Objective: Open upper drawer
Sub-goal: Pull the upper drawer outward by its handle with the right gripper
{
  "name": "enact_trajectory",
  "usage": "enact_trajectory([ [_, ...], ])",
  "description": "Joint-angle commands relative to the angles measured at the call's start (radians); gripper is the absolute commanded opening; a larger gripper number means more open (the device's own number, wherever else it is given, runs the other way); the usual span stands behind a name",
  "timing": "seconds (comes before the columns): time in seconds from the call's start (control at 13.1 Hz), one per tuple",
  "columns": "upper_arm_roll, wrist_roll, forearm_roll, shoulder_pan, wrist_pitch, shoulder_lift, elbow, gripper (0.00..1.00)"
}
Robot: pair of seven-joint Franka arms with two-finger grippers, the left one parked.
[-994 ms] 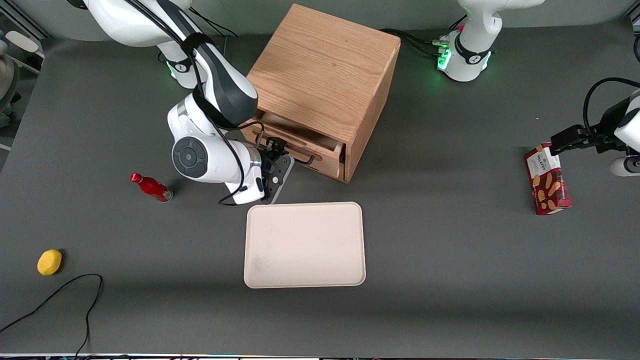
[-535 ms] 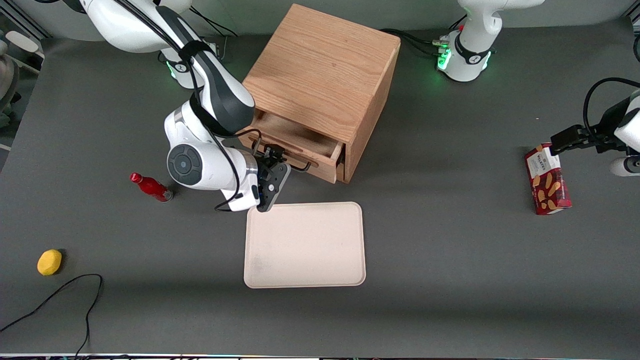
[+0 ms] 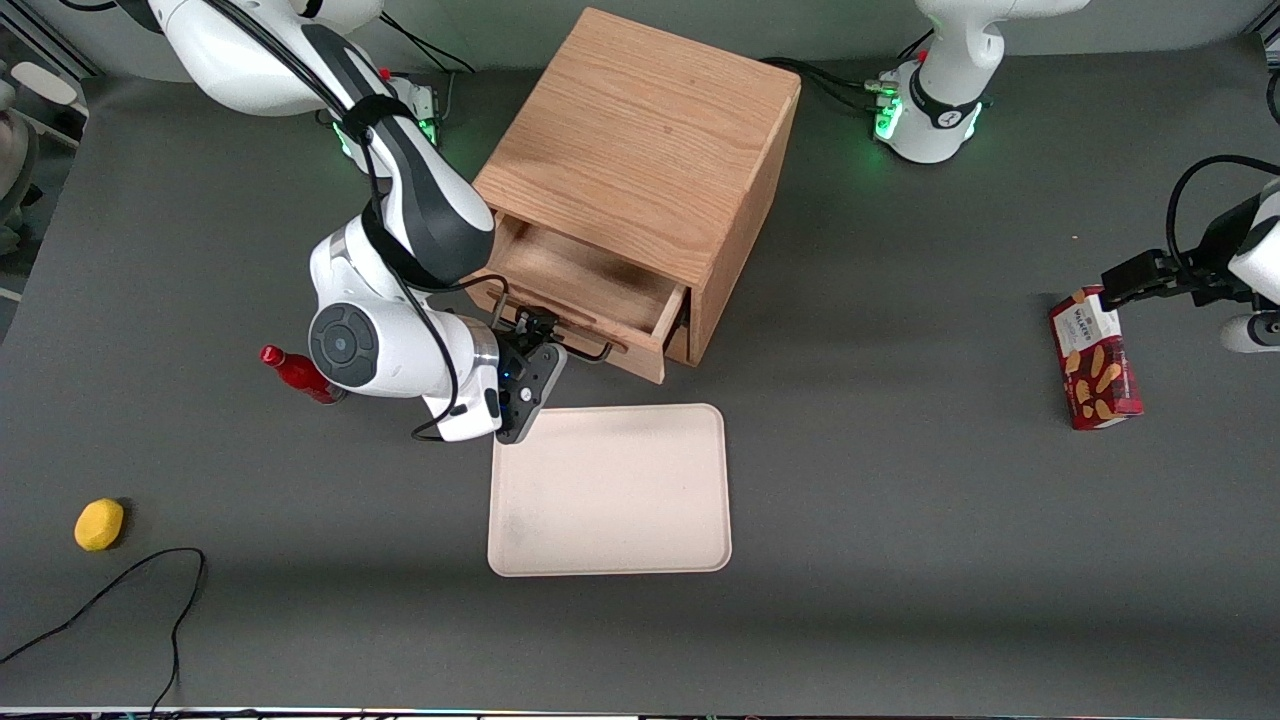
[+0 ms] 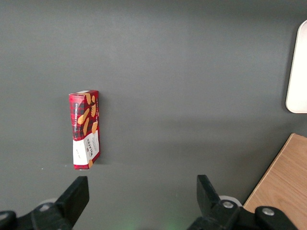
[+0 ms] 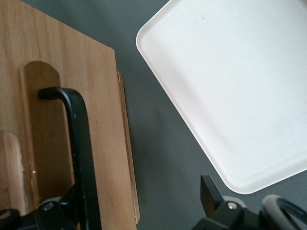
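The upper drawer (image 3: 590, 285) of the oak cube cabinet (image 3: 640, 150) stands pulled partway out, and its wooden inside shows. Its thin black bar handle (image 3: 592, 350) runs along the drawer front (image 5: 91, 120). My right gripper (image 3: 533, 338) is at that handle, just above the drawer front and nearer the front camera than the cabinet. In the right wrist view the gripper (image 5: 136, 199) is open. The handle bar (image 5: 81, 153) lies between the fingers, close against one finger (image 5: 60, 211). The other finger (image 5: 211, 191) hangs apart over the table.
A beige tray (image 3: 610, 490) lies just nearer the front camera than the drawer, close under the wrist. A red bottle (image 3: 300, 373) lies beside the working arm. A yellow fruit (image 3: 99, 524) and a black cable (image 3: 120, 590) lie near the table's front edge. A red cookie box (image 3: 1095, 372) lies at the parked arm's end.
The upper drawer has slid farther out of the cabinet toward the front camera. My gripper has moved with its handle, closer to the tray's corner.
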Motion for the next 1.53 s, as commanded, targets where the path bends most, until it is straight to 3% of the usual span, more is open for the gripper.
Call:
enact_trajectory([
  [0.0, 0.002, -0.035, -0.008, -0.010, -0.003, 0.022, 0.038, 1.00],
  [1.45, 0.002, -0.046, 0.003, -0.059, -0.005, 0.083, 0.133, 1.00],
])
